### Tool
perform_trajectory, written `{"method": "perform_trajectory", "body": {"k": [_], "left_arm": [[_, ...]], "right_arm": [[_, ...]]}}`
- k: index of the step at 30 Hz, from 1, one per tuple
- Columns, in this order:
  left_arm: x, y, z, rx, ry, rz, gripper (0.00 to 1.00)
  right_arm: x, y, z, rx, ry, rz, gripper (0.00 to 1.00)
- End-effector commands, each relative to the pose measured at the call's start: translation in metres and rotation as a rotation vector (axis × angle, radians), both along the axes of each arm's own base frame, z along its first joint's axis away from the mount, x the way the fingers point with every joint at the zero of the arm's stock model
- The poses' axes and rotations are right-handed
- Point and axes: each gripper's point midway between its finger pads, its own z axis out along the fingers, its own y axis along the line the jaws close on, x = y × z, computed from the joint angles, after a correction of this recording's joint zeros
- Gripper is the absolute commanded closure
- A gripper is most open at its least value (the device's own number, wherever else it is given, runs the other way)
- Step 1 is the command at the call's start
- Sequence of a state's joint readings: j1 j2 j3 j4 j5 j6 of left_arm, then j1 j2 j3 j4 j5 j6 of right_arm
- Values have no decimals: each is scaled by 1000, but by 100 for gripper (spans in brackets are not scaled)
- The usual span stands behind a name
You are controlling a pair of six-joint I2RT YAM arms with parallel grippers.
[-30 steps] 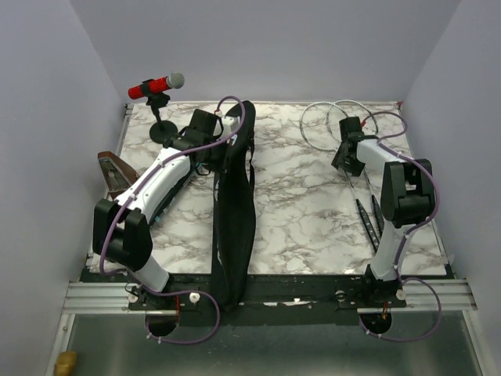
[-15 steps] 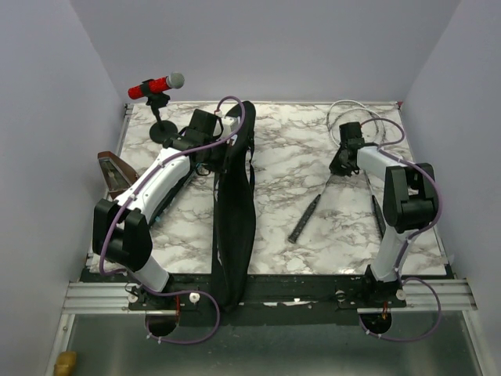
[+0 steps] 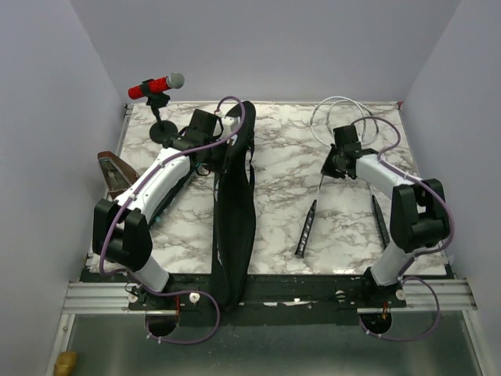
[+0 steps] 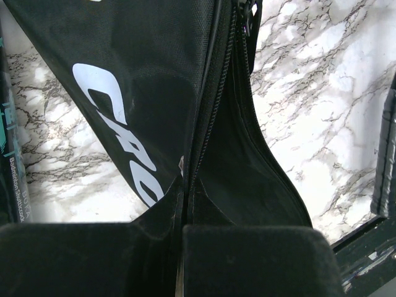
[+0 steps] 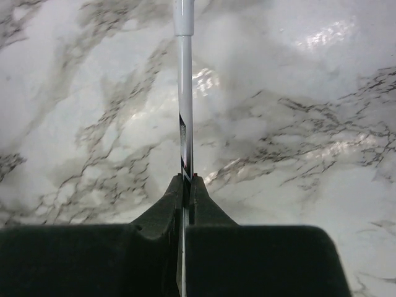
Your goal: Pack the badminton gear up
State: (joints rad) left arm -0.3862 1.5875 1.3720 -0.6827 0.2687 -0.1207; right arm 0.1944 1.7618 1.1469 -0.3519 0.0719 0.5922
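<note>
The large black fabric racket-shaped bag (image 3: 233,227) with white lettering stands on edge on the white marble-patterned table (image 3: 282,157). It runs from the far side to the near edge.

1. Left gripper (image 4: 184,185): jaws together, clamped on the bag fabric beside the zip line, at the far half of the bag.
2. Right gripper (image 5: 187,184): jaws pressed together on the thin white shaft of a thin-framed racket (image 5: 185,93), to the right of the bag and well apart from it.
3. Racket position: the hoop points away from the bag toward the far right corner, and the dark handle points toward the near edge, right of the bag. Whether the handle touches the table cannot be told.
4. The dark handle of a second racket (image 3: 380,221) lies farther right of the bag, beside the right arm.
5. A black cylindrical tube (image 4: 9,142) with teal print lies just left of the bag.
6. A red microphone on a black stand (image 3: 156,84) stands left of the bag's far end.
7. A brown wedge-shaped object (image 3: 113,174) sits farther left of the bag.
</note>
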Motion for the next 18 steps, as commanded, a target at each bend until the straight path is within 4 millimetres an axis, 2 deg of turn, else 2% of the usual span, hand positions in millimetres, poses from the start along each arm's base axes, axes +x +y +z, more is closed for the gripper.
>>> {"method": "perform_trajectory", "body": {"k": [1, 4, 7, 9, 12, 14, 18], "left_arm": [[-2, 1, 9, -10, -18, -4, 100], [3, 1, 5, -3, -10, 6, 100], [7, -1, 1, 6, 6, 3, 100], [13, -2, -3, 14, 23, 3, 100], [22, -3, -11, 24, 55, 18, 100], [28, -6, -16, 27, 76, 25, 100], [41, -8, -20, 39, 94, 48, 100]], "right_arm": [[-18, 38, 39, 19, -93, 134, 99], [-57, 66, 50, -7, -66, 208, 99], [-106, 89, 63, -44, -37, 269, 99], [-138, 96, 71, -84, -15, 292, 99], [-174, 93, 83, -111, 12, 290, 99], [-197, 98, 92, -124, 20, 314, 99], [-238, 115, 91, -176, 69, 384, 99]]}}
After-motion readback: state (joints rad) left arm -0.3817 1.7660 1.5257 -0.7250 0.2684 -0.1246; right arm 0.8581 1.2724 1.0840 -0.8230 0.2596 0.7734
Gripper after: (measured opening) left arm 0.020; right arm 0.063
